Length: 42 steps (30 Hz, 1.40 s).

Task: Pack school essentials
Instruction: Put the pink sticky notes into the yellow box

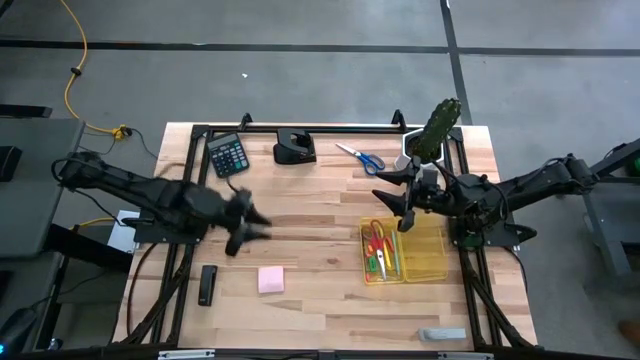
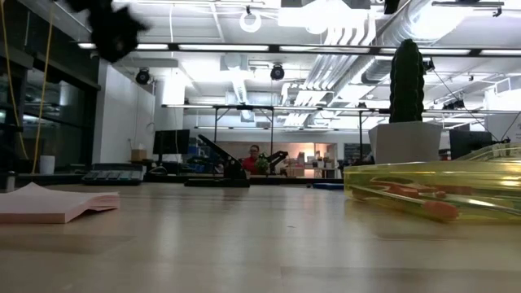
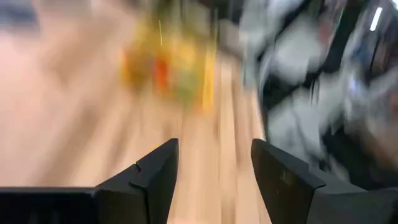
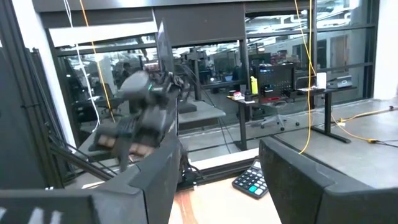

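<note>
Red-handled scissors [image 1: 377, 240] and thin pens [image 1: 385, 262] lie in a clear yellow tray [image 1: 430, 255] at the table's right. Blue-handled scissors [image 1: 360, 157] lie flat near the far edge. A square pink sticky pad [image 1: 271, 279] lies flat at the near middle, and it also shows in the low view [image 2: 53, 203]. My left gripper [image 1: 255, 228] hangs open above the bare wood left of centre, blurred, with nothing between its fingers [image 3: 214, 155]. My right gripper [image 1: 392, 200] stands open in the air just beyond the tray's far edge, and it too holds nothing [image 4: 217, 155].
A calculator [image 1: 228, 154] and a black desk item [image 1: 295, 147] sit along the far edge. A green cactus in a white pot [image 1: 437, 128] stands at the far right. A black bar [image 1: 207, 284] lies at the near left and a grey piece [image 1: 442, 334] at the near right.
</note>
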### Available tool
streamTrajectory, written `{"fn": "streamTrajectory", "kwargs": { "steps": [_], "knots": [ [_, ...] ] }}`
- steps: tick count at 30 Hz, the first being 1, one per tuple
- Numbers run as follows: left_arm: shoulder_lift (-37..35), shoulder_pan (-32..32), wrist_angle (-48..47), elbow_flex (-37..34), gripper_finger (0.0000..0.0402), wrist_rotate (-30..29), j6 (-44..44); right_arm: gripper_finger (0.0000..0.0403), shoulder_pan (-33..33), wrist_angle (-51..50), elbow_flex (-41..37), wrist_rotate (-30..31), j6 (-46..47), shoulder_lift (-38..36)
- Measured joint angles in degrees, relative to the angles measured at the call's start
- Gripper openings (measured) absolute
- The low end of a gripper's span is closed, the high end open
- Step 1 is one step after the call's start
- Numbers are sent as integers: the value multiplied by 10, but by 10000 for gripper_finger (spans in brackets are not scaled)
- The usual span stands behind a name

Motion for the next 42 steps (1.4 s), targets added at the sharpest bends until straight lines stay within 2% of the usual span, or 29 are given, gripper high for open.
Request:
{"fn": "streamTrajectory", "kwargs": {
  "steps": [3, 8, 13, 17, 20, 25, 34, 38, 42],
  "knots": [
    [60, -36, -79, 0, 191, 49, -23, 213, 0, -2, 0, 2, 0, 0],
    [167, -89, -137, 0, 191, 35, 15, 213, 0, -22, 0, 2, 22, 0],
    [256, -100, -95, 0, 191, 28, 23, 213, 0, -62, 0, 2, 57, 0],
    [309, -100, -61, -1, 191, 74, 26, 213, 0, -76, 0, 2, 60, 0],
    [340, -100, -48, -1, 191, 85, 27, 213, 0, -77, 0, 4, 59, 1],
    [377, -99, -47, -1, 191, 73, 26, 213, 0, -82, 0, 4, 59, 1],
    [397, -106, -34, 0, 182, 70, 27, 213, 0, -89, 0, 4, 59, 1],
    [400, -117, -38, 1, 153, 45, 27, 213, 0, -90, 0, 4, 58, 1],
    [396, -126, -50, 1, 99, 8, 26, 213, 0, -90, 0, 10, 58, 1]
  ]
}}
